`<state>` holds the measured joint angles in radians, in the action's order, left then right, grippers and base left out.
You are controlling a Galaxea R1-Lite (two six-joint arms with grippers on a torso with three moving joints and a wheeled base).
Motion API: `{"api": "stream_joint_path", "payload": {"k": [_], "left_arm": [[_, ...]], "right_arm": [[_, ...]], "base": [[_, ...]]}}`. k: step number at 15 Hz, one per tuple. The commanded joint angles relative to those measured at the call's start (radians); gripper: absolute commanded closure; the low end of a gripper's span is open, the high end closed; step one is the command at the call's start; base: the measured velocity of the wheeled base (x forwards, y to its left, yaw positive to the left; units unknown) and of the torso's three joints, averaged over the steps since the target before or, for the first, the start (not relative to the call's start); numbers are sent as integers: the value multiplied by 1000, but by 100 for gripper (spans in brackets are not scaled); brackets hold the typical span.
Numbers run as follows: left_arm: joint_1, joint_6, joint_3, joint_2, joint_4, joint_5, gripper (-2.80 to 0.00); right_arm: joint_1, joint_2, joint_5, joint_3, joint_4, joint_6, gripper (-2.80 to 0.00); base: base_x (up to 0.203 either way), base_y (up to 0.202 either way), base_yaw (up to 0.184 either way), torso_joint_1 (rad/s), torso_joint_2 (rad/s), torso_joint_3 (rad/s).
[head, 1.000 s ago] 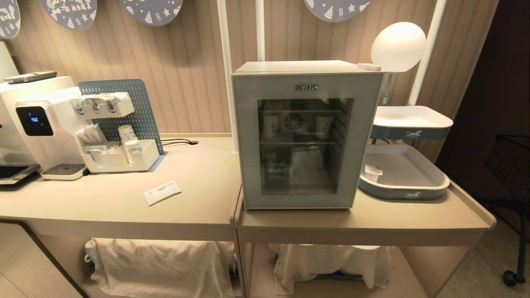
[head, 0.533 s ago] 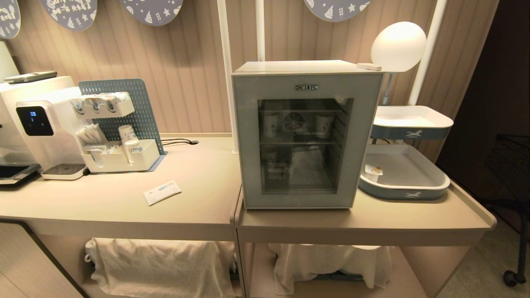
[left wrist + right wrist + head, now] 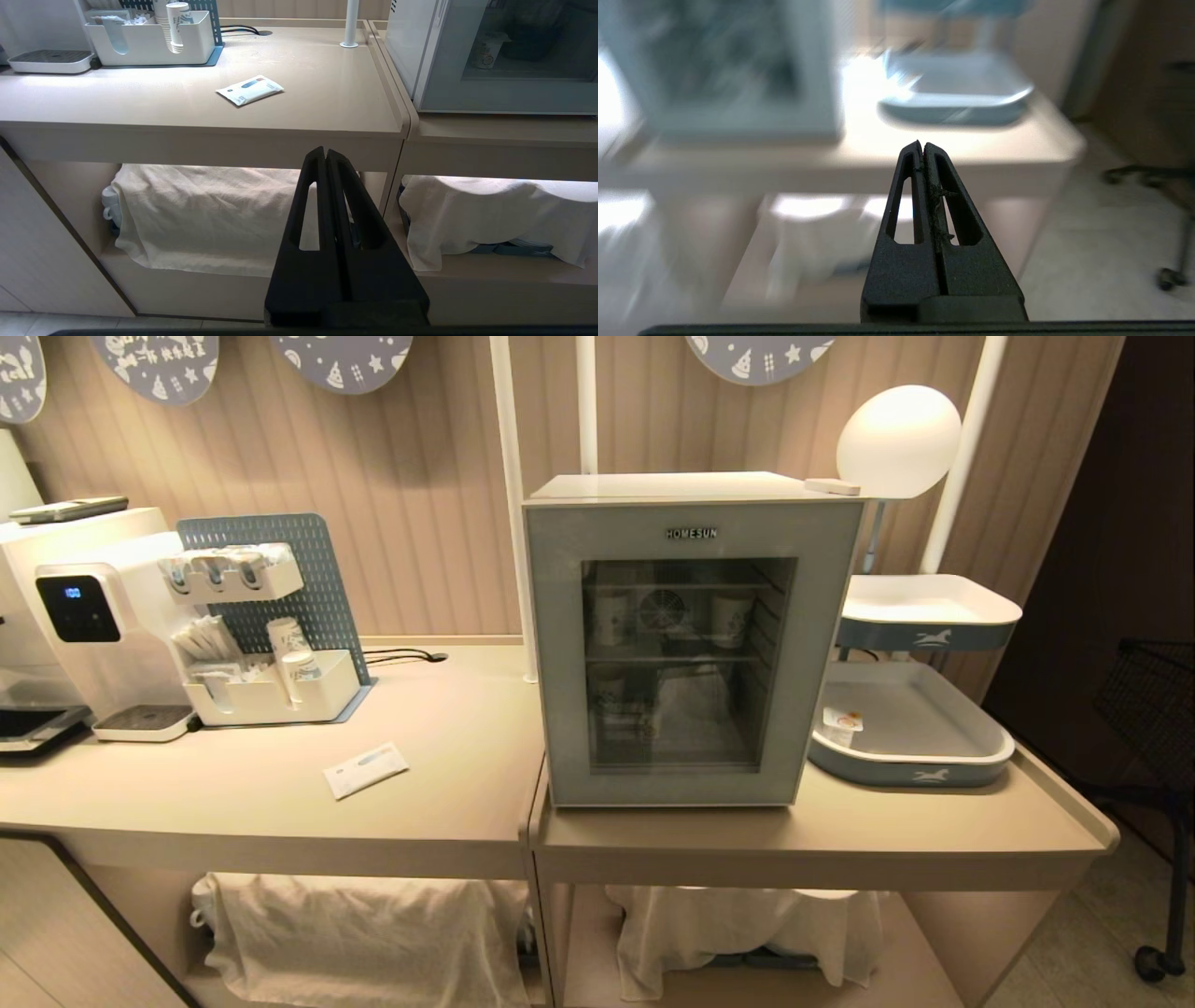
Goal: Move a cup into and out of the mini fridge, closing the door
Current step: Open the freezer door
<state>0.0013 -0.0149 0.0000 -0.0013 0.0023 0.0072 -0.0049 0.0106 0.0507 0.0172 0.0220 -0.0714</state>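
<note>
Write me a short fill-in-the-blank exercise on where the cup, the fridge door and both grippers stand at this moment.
1. The door of the mini fridge is ____.
2. The cup sits in the lower grey ____, to the right of the fridge.
3. The left gripper and the right gripper both have their fingers ____.
4. A white packet lies on the counter to the ____ of the fridge.

Missing words: closed; tray; shut; left

Café-style drinks counter: water dispenser (image 3: 89, 616), paper cups (image 3: 285, 639), mini fridge (image 3: 686, 644).
</note>
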Motion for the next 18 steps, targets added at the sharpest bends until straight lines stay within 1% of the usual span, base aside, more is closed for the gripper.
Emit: {"api": "stream_joint_path", "payload": {"k": [1,2,3,5,18], "left_arm": [[0,0,2,1,-1,0,0],[0,0,2,1,-1,0,0],[0,0,2,1,1,0,0],[0,0,2,1,1,0,0],[0,1,2,1,-1,0,0]], "right_arm": [[1,-9,-59,15,-114,-10,0],[2,-8,-73,40,-189,-14,0],[2,-9,-75,45,-200,-12,0],[2,-8,-74,46,-194,7,0],[2,-9,-71,46,-194,10,0]], "base": [[0,0,0,0,0,0],[0,0,0,0,0,0],[0,0,0,0,0,0],[0,0,0,0,0,0],[0,0,0,0,0,0]]}}
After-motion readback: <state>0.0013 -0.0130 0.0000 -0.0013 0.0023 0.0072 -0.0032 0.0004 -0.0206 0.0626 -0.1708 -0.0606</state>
